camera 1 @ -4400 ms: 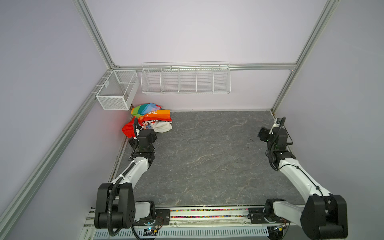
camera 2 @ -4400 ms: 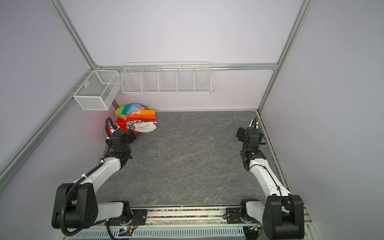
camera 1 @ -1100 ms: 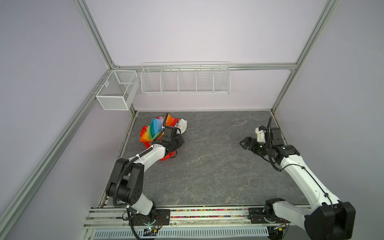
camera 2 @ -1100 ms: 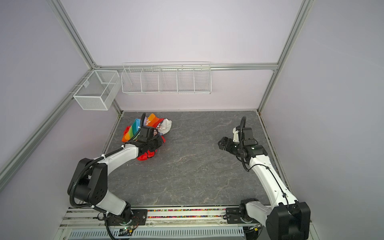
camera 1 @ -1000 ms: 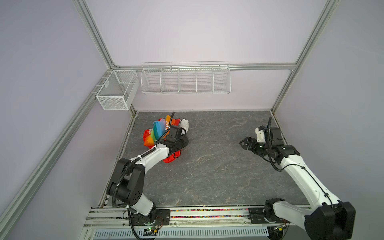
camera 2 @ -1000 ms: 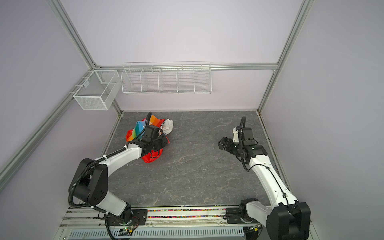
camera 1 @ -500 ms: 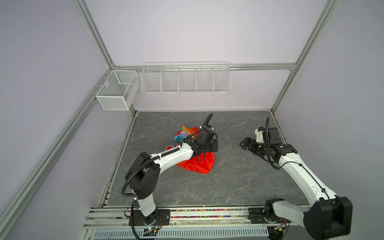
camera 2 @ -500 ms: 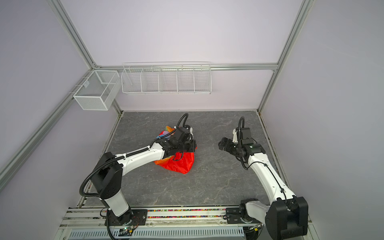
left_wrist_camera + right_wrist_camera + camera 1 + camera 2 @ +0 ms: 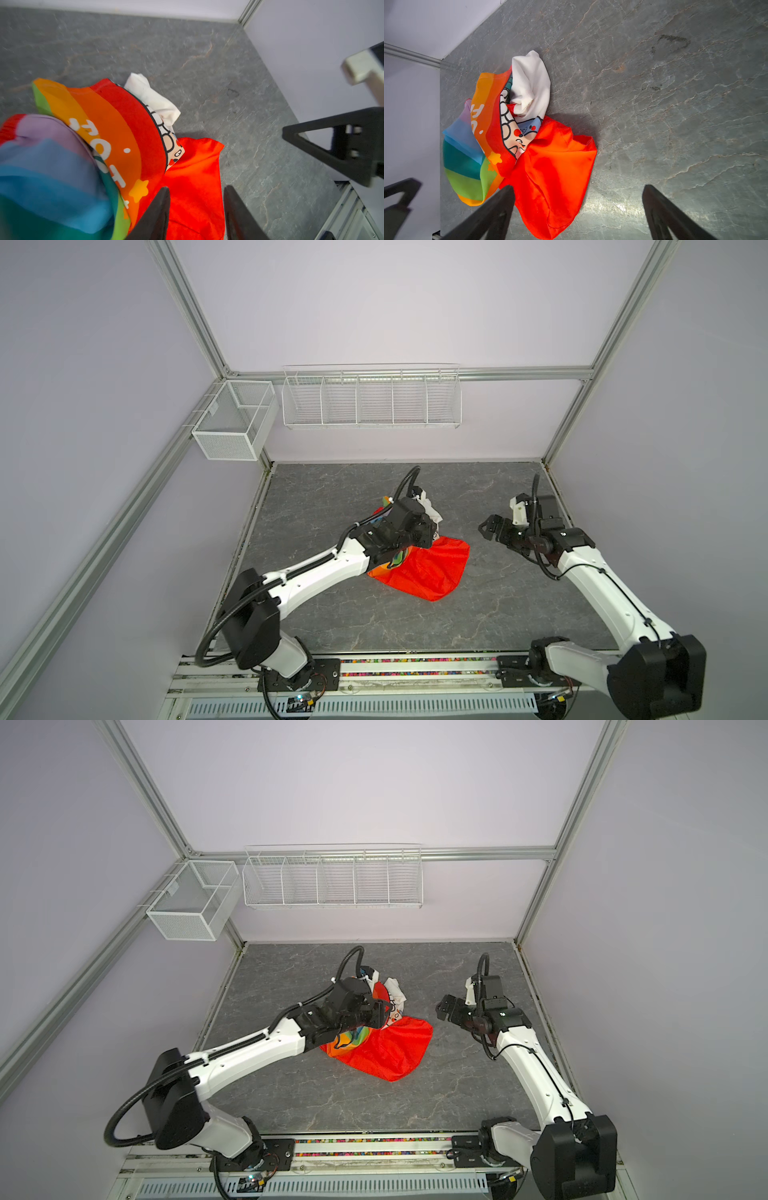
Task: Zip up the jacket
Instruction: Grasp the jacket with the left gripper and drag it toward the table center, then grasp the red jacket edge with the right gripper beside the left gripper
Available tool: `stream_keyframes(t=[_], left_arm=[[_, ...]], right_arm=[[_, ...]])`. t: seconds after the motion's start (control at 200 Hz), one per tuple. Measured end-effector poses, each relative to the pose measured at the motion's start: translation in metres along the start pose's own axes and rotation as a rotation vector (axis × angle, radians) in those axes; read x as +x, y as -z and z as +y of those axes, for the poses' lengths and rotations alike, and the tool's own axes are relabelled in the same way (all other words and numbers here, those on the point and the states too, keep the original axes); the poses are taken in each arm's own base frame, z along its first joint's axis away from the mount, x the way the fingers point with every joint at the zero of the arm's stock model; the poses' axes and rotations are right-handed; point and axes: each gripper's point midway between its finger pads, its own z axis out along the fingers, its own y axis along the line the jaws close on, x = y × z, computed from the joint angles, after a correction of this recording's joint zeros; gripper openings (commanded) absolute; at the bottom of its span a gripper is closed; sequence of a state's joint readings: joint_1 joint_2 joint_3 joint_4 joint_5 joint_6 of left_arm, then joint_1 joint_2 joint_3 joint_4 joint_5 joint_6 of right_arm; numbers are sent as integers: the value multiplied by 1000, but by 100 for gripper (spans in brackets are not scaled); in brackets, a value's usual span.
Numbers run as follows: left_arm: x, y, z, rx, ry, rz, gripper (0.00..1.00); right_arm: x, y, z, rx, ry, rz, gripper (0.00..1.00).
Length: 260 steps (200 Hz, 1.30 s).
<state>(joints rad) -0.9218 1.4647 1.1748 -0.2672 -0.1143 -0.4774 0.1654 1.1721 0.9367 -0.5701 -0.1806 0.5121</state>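
We see the jacket (image 9: 419, 568) crumpled near the middle of the grey worktop (image 9: 374, 626). It lies directly under the left tool (image 9: 196, 189), whose jaws stand parted above the red hood, seemingly gripping nothing. Rainbow stripes with white lettering, white cartoon lining and red hood bunch together. The left arm stretches far forward. The right tool (image 9: 488, 529), spread wide and empty, hovers near the jacket's right side.

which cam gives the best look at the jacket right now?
Right wrist: the whole crumpled jacket lies unobstructed, stripes, lining and red hood visible. In both top views the left arm hides part of it. Left wrist crops it, close and partly blurred.
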Motion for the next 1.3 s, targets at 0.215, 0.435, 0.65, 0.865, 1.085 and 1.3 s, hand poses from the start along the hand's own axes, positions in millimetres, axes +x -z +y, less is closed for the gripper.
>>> stream_keyframes(t=[0.215,0.435,0.65,0.865,1.085,1.3], left_arm=[[-45,83,12,-24,-39,-245,57],[-57,138,37,-86,-80,-447,99],[-74,166,67,-171,-29,-514,99],[-70,156,61,-107,-7,-425,88],[-32,85,44,-26,-15,-164,68],[41,12,53,-88,-13,112,69]], right_arm=[[-16,27,12,-33,46,-107,94],[-47,69,28,-62,103,-310,89],[-79,89,24,0,55,-387,91],[-68,53,26,-60,24,-235,93],[-24,11,25,-100,2,-48,87],[29,-34,15,-64,-13,139,81]])
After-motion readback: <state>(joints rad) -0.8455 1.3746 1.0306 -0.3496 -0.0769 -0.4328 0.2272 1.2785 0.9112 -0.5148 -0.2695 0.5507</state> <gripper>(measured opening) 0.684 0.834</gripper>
